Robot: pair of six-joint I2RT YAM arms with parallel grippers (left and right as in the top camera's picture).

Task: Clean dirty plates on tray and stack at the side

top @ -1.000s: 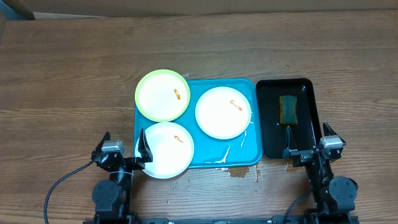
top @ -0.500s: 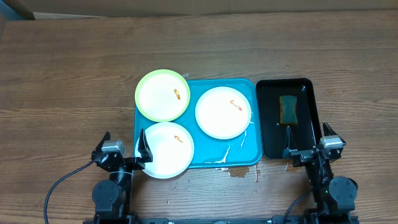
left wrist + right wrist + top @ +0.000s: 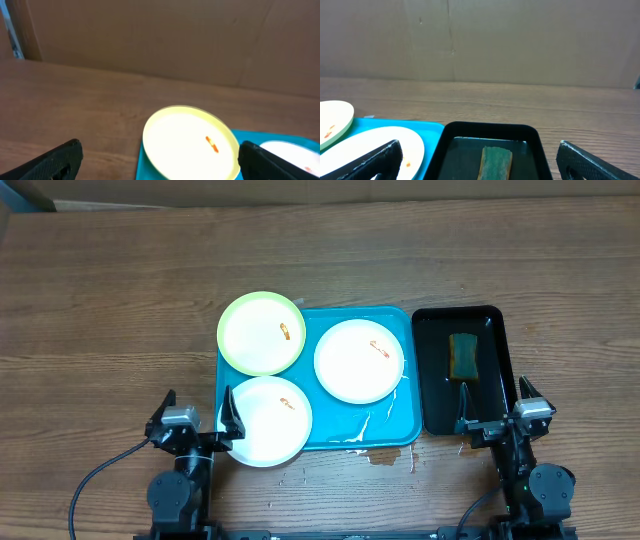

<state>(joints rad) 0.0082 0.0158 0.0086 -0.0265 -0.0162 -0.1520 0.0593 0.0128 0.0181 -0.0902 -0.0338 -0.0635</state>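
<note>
**Grippers both wide open, holding nothing; three smeared plates on the tray**

Left gripper (image 3: 198, 408) sits at the table's near edge, jaws spread wide and empty. Its inner finger (image 3: 229, 404) overlaps the rim of the near white plate (image 3: 266, 420); it is well above the plate, not touching it. Right gripper (image 3: 493, 405) is likewise spread wide and empty, just near of the black tray (image 3: 495, 330).

The turquoise tray (image 3: 395, 430) lies at centre. The near white plate overhangs its near-left corner. The yellow-green plate (image 3: 261, 333) overhangs its far-left corner. A second white plate (image 3: 359, 361) lies wholly inside, to the right. Each carries a small orange smear.

A green sponge (image 3: 462, 355) lies in the black tray. A brown puddle (image 3: 385, 458) marks the wooden table (image 3: 120, 300) beside the turquoise tray's near edge.
</note>
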